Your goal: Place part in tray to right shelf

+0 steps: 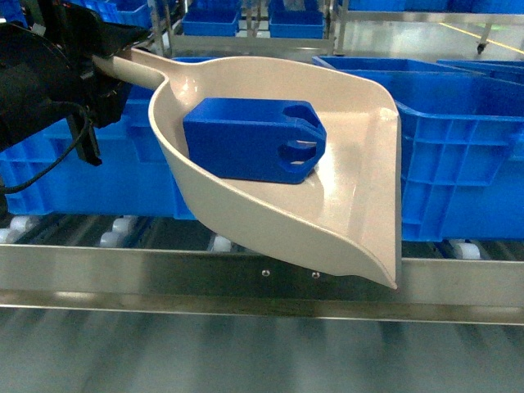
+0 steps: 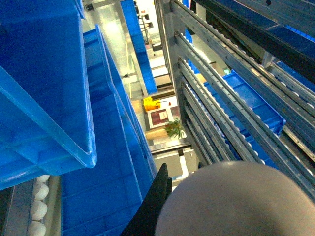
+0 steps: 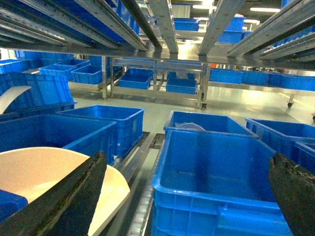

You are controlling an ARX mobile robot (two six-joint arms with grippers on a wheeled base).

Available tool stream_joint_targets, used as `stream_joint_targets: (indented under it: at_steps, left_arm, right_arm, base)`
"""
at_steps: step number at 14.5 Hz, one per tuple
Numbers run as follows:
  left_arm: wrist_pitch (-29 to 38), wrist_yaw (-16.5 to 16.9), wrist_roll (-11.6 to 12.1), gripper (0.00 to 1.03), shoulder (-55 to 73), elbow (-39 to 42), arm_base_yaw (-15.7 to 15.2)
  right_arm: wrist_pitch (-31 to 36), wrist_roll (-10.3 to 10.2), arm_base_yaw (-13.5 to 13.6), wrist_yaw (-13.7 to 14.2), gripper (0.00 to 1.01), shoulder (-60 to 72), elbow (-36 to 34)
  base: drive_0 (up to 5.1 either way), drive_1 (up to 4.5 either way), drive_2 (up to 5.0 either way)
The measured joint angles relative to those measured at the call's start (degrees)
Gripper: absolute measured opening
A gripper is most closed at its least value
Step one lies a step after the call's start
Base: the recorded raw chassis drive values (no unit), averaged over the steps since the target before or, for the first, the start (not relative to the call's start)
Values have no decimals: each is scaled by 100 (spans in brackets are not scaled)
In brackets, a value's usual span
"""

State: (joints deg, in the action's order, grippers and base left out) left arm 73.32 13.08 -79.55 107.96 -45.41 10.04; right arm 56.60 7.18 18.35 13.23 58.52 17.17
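Note:
The beige tray [image 1: 246,225] hangs tilted above the right shelf's steel front rail [image 1: 164,282], its lip pointing down to the right. The blue part [image 1: 250,139] lies inside the tray, slotted end to the right. My left gripper [image 1: 105,64] is shut on the tray's handle at the upper left. In the left wrist view one black finger [image 2: 153,204] presses against the rounded beige handle [image 2: 236,201]. My right gripper [image 3: 187,196] is open and empty, with its fingers wide apart over a blue crate [image 3: 221,191]. The tray [image 3: 44,167] sits to its left.
Large blue ribbed crates [image 1: 458,139] stand on the shelf's white rollers [image 1: 123,223], behind and right of the tray. More crates [image 3: 98,128] and steel racks [image 3: 162,54] fill the background. Roller rails [image 2: 221,83] run overhead in the left wrist view.

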Motion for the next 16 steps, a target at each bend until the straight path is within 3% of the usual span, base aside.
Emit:
stream_joint_targets:
  at_steps: [16]
  left_arm:
    - [0,0,0,12,0,0,0]
  right_arm:
    - [0,0,0,0,98,0,0]
  base:
    - [0,0,0]
